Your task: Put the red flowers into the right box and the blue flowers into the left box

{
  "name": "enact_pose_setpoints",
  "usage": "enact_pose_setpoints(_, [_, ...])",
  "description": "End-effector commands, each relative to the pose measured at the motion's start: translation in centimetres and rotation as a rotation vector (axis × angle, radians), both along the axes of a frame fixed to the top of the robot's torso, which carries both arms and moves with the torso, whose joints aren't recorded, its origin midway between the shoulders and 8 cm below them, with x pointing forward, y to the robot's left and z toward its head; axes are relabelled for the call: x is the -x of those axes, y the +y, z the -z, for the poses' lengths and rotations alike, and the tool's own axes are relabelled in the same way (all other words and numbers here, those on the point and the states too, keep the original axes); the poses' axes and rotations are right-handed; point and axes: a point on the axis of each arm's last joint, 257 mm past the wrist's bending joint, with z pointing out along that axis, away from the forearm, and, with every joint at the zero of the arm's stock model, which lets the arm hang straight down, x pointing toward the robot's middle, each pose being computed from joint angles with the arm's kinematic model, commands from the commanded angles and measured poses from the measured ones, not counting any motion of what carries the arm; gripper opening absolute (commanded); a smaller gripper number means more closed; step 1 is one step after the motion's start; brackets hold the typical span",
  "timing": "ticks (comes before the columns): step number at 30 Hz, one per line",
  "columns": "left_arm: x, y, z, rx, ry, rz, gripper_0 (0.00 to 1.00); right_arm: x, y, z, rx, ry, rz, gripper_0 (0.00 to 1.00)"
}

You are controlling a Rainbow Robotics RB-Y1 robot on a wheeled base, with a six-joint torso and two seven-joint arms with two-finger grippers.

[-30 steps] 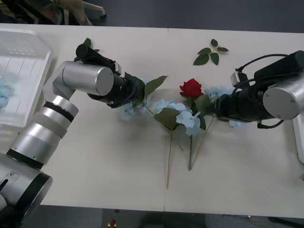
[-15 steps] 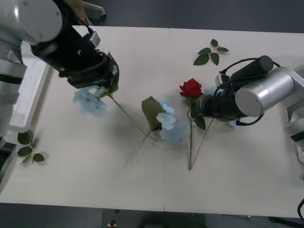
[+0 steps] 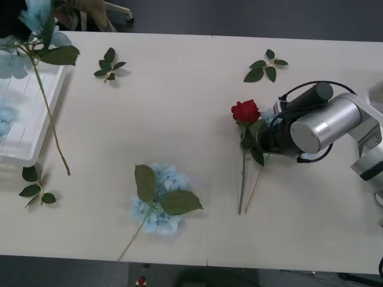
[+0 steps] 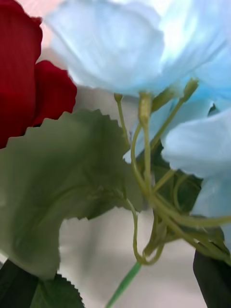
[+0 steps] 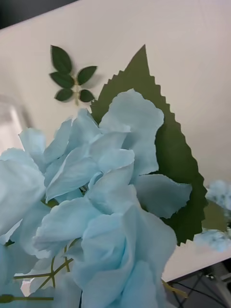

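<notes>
Swung 1 of the blue flowers [image 3: 35, 13] up from mid-table [image 3: 179, 107] to hang over the left box [image 3: 37, 113], stem trailing across its rim, leaving only the drop (left gripper [image 3: 11, 21] clamped or slack: cannot tell). Left a 2nd blue head [image 3: 158, 200] lying near the front edge. Parked the right gripper [image 3: 263, 136] against 1 of the blue flowers [image 3: 245, 111], grip likewise impossible to tell.

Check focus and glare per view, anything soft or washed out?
Front view: even light, table sharp, faint shadows under the fallen blue hydrangea, no glare. Right wrist view: too close, rose and pale-blue petals soft. Left wrist view: near blue petals blurred, leaf sprig behind them sharper.
</notes>
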Motion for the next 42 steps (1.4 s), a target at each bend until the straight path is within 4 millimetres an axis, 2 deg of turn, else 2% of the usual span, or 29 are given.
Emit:
enact_pose_setpoints(1, [-0.9, 4.2, -5.8, -0.202, -0.126, 0.11, 0.0, -1.2, 1.4, -0.4, -0.048, -0.022, 0.021, 0.93])
enact_pose_setpoints(4, [-1.3, 8.6, -7.8, -0.354, -0.157, 0.123, 0.0, -1.8, 1.3, 0.2, -0.055, -0.025, 0.031, 0.93])
enact_pose_setpoints(5, [-1.4, 9.4, -8.1, -0.376, -0.16, 0.121, 0.0, -2.0, 1.2, 0.3, -0.055, -0.027, 0.033, 0.93])
enact_pose_setpoints(6, [-1.4, 11.5, -8.8, -0.434, -0.16, 0.106, 0.0, -2.2, 1.2, 0.8, -0.048, -0.028, 0.03, 0.92])
enact_pose_setpoints(8, [-1.2, 13.9, -9.4, -0.489, -0.148, 0.091, 0.0, -2.6, 1.1, 1.2, -0.038, -0.032, 0.025, 0.92])
enact_pose_setpoints(9, [-1.0, 15.4, -9.4, -0.517, -0.133, 0.084, 0.0, -2.7, 1.2, 1.3, -0.034, -0.036, 0.02, 0.86])
enact_pose_setpoints(11, [-0.8, 17.1, -9.1, -0.534, -0.104, 0.078, 0.0, -3.0, 1.3, 1.3, -0.038, -0.044, 0.019, 0.67])
enact_pose_setpoints(13, [-0.5, 19.7, -7.8, -0.536, -0.04, 0.086, 0.0, -3.2, 1.3, 1.2, -0.042, -0.053, 0.019, 0.31])
enact_pose_setpoints(14, [-0.8, 20.6, -7.3, -0.53, -0.033, 0.084, 0.0, -3.3, 1.3, 1.1, -0.041, -0.055, 0.02, 0.19])
enact_pose_setpoints(15, [-1.0, 20.9, -7.2, -0.529, -0.033, 0.085, 0.0, -3.3, 1.2, 1.1, -0.04, -0.055, 0.021, 0.16])
enact_pose_setpoints(16, [-2.1, 22.2, -5.7, -0.509, -0.018, 0.097, 0.0, -3.2, 1.2, 1.2, -0.04, -0.054, 0.022, 0.05])
enact_pose_setpoints(17, [-2.4, 22.7, -5.0, -0.499, -0.014, 0.096, 0.0, -3.3, 1.1, 1.1, -0.04, -0.055, 0.023, 0.03])
enact_pose_setpoints(18, [-3.6, 23.5, -3.5, -0.487, -0.012, 0.107, 0.0, -3.4, 0.9, 1.0, -0.042, -0.058, 0.027, 0.0])
enact_pose_setpoints(20, [-5.1, 24.6, -1.8, -0.499, -0.017, 0.124, 0.0, -3.7, 0.5, 0.5, -0.047, -0.066, 0.032, 0.0])
enact_pose_setpoints(28, [-8.1, 22.9, 3.0, -0.523, 0.003, 0.206, 0.0, -5.0, -1.1, -2.4, -0.066, -0.103, 0.039, 0.0])
enact_pose_setpoints(32, [-10.0, 22.1, 5.0, -0.584, -0.002, 0.236, 0.0, -5.3, -3.2, -4.9, -0.098, -0.117, 0.008, 0.0])
enact_pose_setpoints(36, [-10.8, 22.5, 6.8, -0.616, 0.003, 0.235, 0.02, -4.9, -4.7, -7.1, -0.126, -0.133, -0.029, 0.0])
enact_pose_setpoints(37, [-11.2, 22.7, 7.0, -0.618, -0.006, 0.23, 0.09, -4.7, -5.1, -7.9, -0.143, -0.14, -0.043, 0.0])
enact_pose_setpoints(38, [-11.5, 22.6, 7.5, -0.613, -0.011, 0.23, 0.26, -4.5, -5.6, -8.9, -0.165, -0.148, -0.051, 0.0])
enact_pose_setpoints(40, [-12.0, 22.8, 8.3, -0.607, -0.02, 0.219, 0.49, -4.2, -6.4, -10.6, -0.195, -0.175, -0.081, 0.0])
enact_pose_setpoints(41, [-12.2, 22.9, 8.5, -0.605, -0.022, 0.215, 0.54, -4.1, -6.7, -11.0, -0.2, -0.185, -0.092, 0.0])
enact_pose_setpoints(42, [-12.4, 23.2, 9.0, -0.606, -0.024, 0.206, 0.65, -3.8, -7.1, -11.8, -0.203, -0.207, -0.12, 0.0])
